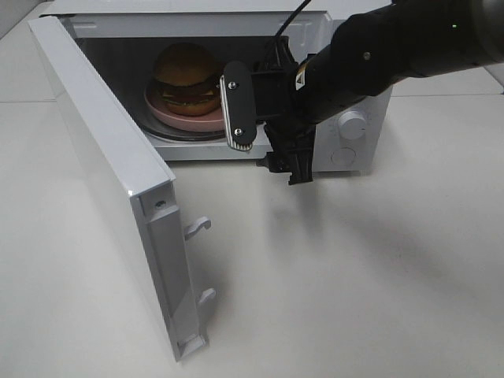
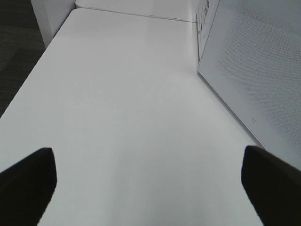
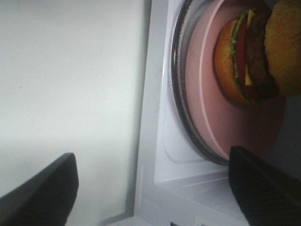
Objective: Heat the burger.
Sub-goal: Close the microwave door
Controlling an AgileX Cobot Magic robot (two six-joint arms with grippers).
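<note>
The burger sits on a round pink plate inside the open microwave, on its glass turntable. In the right wrist view the burger shows its bun, lettuce, cheese and patty on the plate. My right gripper hangs open just outside the oven's mouth, level with the plate and touching nothing. Its fingers stand wide apart in the right wrist view. My left gripper is open and empty over bare table. It is out of the exterior high view.
The microwave door swings out toward the front left, its latch hooks pointing right. In the left wrist view the door stands close by the left gripper. The control knobs sit right of the cavity. White table lies in front.
</note>
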